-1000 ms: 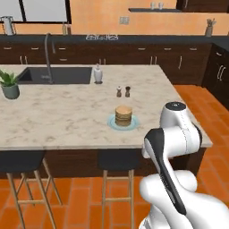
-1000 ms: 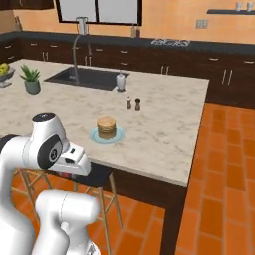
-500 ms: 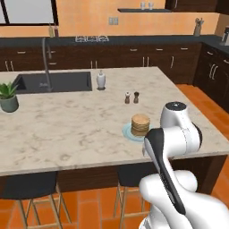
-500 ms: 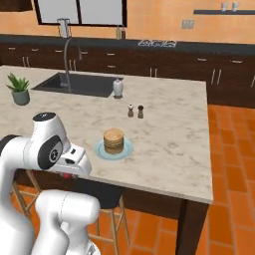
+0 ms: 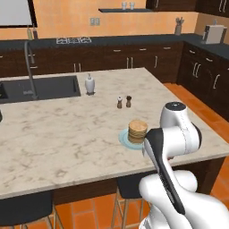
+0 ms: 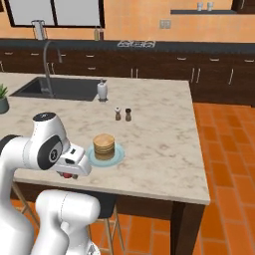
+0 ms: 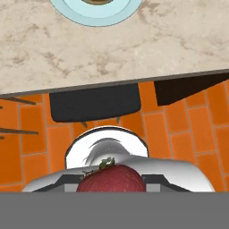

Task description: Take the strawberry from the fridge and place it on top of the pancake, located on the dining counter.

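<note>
- Marbled beige surface (image 5: 67, 134) stretches wide, sink inset at its far-left end, dark wall cabinets and orange walls behind.
- Strawberry (image 7: 112, 180) sits clamped in the tool (image 6: 69, 172), held low beside the surface's near edge, over orange floor tiles and a dark stool.
- Pancake (image 6: 104, 146) waits on its pale blue plate (image 6: 117, 158) just ahead, so the carry looks nearly done; a lift up and over comes next, I'd judge.

Orange walls (image 5: 67, 18), terracotta tile floor (image 6: 224, 149), dark wood cabinets (image 5: 134, 58), black stools (image 7: 94, 105).
</note>
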Tool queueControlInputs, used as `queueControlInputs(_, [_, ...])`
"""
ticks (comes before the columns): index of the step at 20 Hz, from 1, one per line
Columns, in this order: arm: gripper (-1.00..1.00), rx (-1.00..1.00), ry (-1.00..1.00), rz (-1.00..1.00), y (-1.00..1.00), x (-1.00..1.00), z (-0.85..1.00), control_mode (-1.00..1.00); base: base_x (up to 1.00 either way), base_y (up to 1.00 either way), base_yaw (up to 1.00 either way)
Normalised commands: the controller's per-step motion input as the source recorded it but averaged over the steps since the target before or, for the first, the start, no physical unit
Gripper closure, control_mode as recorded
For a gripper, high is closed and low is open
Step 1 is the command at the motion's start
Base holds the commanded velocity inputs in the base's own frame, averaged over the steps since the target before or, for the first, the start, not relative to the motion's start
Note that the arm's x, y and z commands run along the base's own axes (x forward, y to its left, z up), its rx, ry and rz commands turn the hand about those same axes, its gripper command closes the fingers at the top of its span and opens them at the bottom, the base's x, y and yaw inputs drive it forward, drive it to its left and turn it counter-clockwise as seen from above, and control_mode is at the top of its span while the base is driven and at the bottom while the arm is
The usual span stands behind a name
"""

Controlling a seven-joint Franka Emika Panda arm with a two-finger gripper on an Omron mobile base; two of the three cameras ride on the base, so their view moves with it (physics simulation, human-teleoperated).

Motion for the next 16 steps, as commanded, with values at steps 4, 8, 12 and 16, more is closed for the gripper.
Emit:
queueControlInputs(4, [1.00, 0.00, 0.00, 0.00, 0.00, 0.00, 0.00, 1.00, 0.52, 0.27, -0.26])
queueControlInputs(8, [1.00, 0.00, 0.00, 0.00, 0.00, 0.00, 0.00, 1.00, 0.57, 0.07, -0.07])
queueControlInputs(12, [1.00, 0.00, 0.00, 0.00, 0.00, 0.00, 0.00, 1.00, 0.14, 0.00, 0.00])
queueControlInputs(16, [1.00, 0.00, 0.00, 0.00, 0.00, 0.00, 0.00, 1.00, 0.00, 0.02, 0.00])
